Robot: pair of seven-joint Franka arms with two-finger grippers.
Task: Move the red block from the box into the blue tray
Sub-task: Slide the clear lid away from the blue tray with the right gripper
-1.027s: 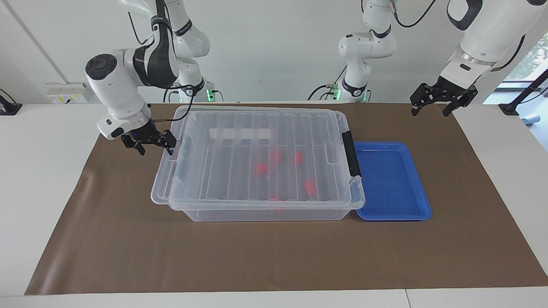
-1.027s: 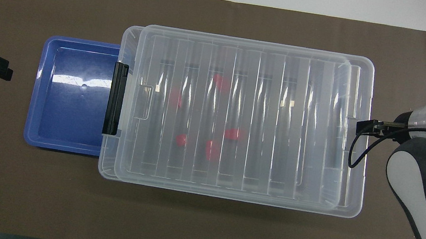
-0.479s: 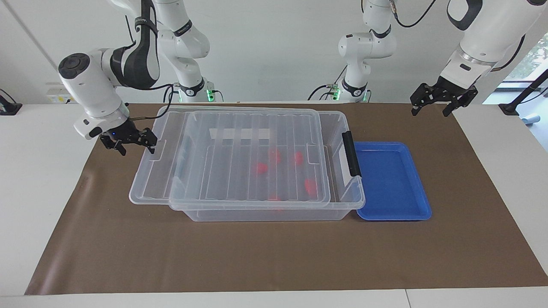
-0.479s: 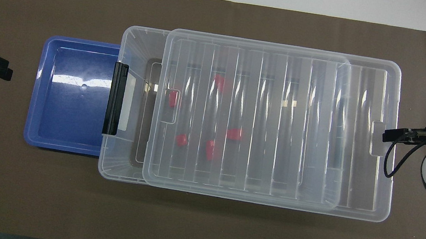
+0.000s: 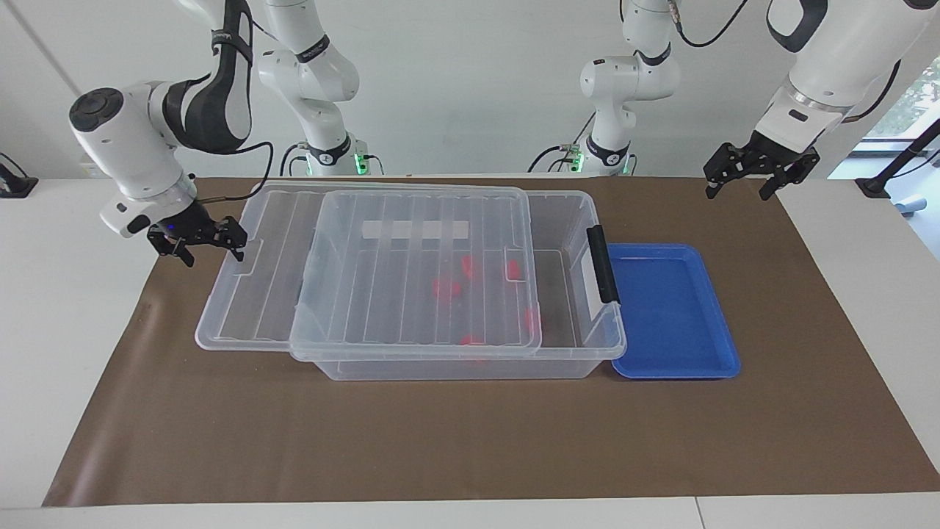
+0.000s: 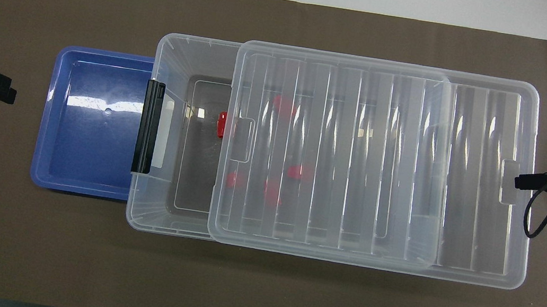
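Red plastic blocks [image 6: 222, 125] lie inside the large clear plastic box [image 5: 587, 353], mid-frame; none is in the shallow blue plastic tray [image 5: 723, 360] touching its handle end. The ribbed see-through lid [image 6: 463, 175] is slid partway off, the open right gripper [image 5: 197, 241] at its edge at left, uncovering a narrow strip. The left gripper [image 5: 760, 173], fingers spread, waits upper right.

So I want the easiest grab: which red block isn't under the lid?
The red block nearest the blue tray: it shows bright at the lid's edge; the others look blurred beneath it.
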